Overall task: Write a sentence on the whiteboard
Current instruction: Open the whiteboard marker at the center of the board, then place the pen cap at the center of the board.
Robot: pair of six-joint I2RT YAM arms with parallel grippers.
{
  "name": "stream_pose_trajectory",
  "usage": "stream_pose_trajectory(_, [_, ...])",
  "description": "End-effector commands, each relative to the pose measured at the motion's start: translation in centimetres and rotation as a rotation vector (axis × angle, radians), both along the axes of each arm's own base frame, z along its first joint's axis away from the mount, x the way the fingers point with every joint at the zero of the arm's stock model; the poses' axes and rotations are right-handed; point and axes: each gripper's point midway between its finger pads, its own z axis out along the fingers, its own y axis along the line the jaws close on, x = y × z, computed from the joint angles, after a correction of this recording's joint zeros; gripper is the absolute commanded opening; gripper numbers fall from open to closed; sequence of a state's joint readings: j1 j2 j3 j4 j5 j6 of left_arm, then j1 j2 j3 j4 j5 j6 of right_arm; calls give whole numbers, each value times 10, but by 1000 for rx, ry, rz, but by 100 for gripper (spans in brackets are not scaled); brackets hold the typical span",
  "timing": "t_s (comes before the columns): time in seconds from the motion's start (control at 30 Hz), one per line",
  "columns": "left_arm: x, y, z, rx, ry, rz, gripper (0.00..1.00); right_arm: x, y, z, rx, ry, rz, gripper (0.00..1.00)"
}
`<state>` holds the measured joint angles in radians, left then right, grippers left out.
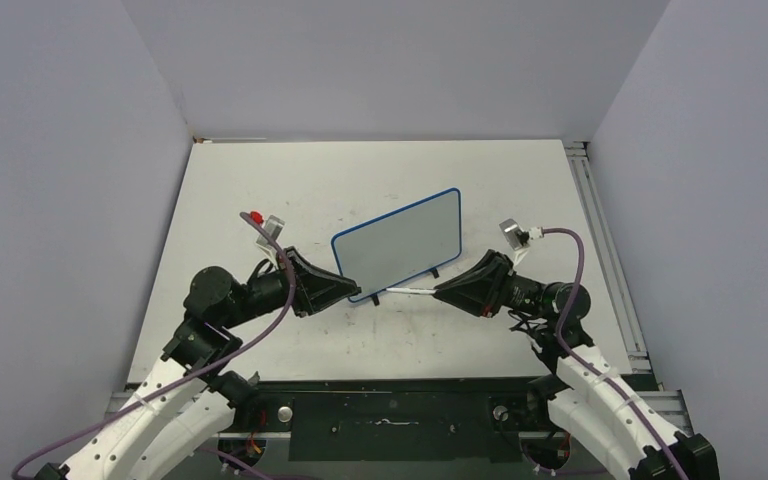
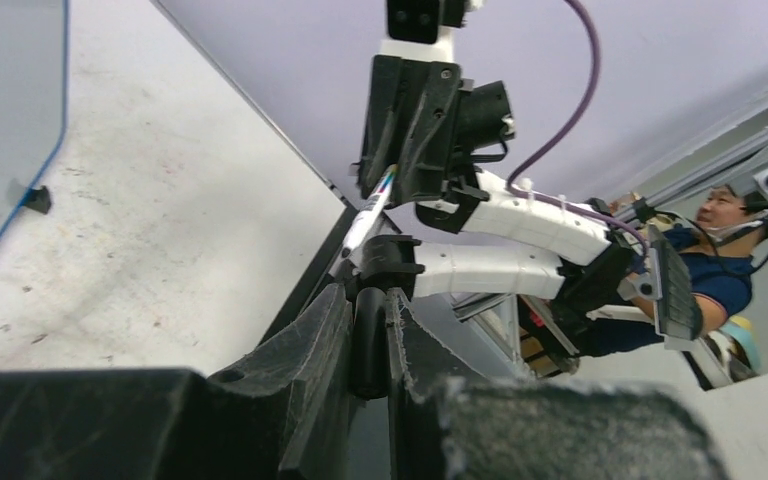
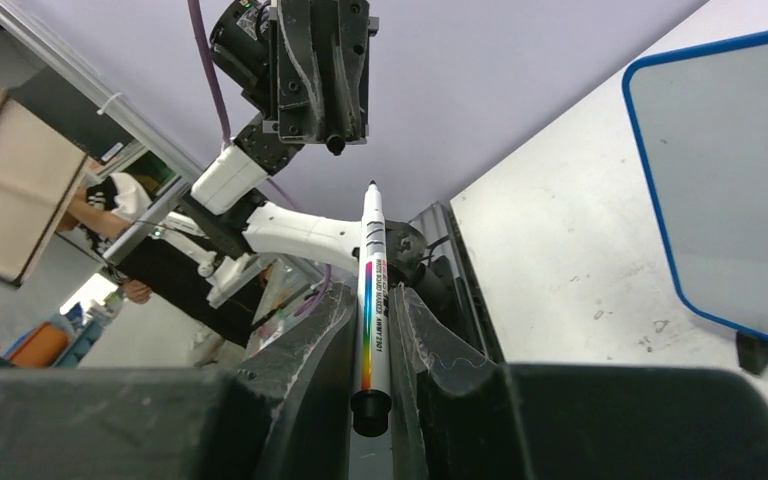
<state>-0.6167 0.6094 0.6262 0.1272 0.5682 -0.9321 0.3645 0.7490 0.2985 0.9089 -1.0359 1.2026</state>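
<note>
The whiteboard (image 1: 400,245), white with a blue frame and small black feet, stands upright mid-table. Its visible face is bare, so the sentence is out of view. My right gripper (image 3: 373,295) is shut on a white marker (image 3: 371,230) with a rainbow stripe, its uncapped tip pointing at the left gripper. My left gripper (image 2: 370,300) is shut on the marker's black cap (image 2: 368,345). In the top view both grippers, left (image 1: 356,290) and right (image 1: 440,292), face each other just in front of the board, with the marker (image 1: 410,291) between them.
Grey walls enclose the table (image 1: 260,180) on three sides. A metal rail (image 1: 605,230) runs along the right edge. The board's near foot (image 3: 757,352) stands close to the left gripper. A person (image 2: 725,215) sits behind the arms.
</note>
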Motion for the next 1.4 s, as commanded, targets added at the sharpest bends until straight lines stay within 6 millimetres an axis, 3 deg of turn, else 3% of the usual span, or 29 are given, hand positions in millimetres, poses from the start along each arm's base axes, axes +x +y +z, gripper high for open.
stream_pose_trajectory(0.0, [2, 16, -8, 112, -73, 60, 0, 3, -3, 10, -42, -92, -35, 5])
stream_pose_trajectory(0.07, [15, 28, -30, 226, -77, 152, 0, 8, -4, 7, -55, -89, -60, 5])
stream_pose_trajectory(0.2, [37, 53, -95, 449, 34, 318, 0, 32, -11, -6, -170, -101, -228, 5])
stream_pose_trajectory(0.33, [30, 44, -133, 485, 104, 302, 0, 40, -21, -12, -278, -138, -323, 5])
stream_pose_trajectory(0.57, [18, 6, -169, 477, 92, 293, 0, 41, -22, -22, -296, -122, -334, 5])
stream_pose_trajectory(0.67, [17, -1, -197, 553, 125, 310, 0, 41, -22, -24, -298, -120, -340, 5])
stream_pose_trajectory(0.83, [16, -15, -222, 542, 157, 292, 0, 41, -24, -29, -304, -110, -357, 5])
stream_pose_trajectory(1.07, [18, -6, -260, 615, 178, 321, 0, 42, -24, -35, -304, -98, -366, 5])
stream_pose_trajectory(1.27, [17, -2, -279, 669, 171, 317, 0, 43, -21, -37, -304, -93, -363, 5])
stream_pose_trajectory(1.37, [20, 4, -289, 724, 175, 335, 7, 43, -20, -39, -305, -89, -361, 5])
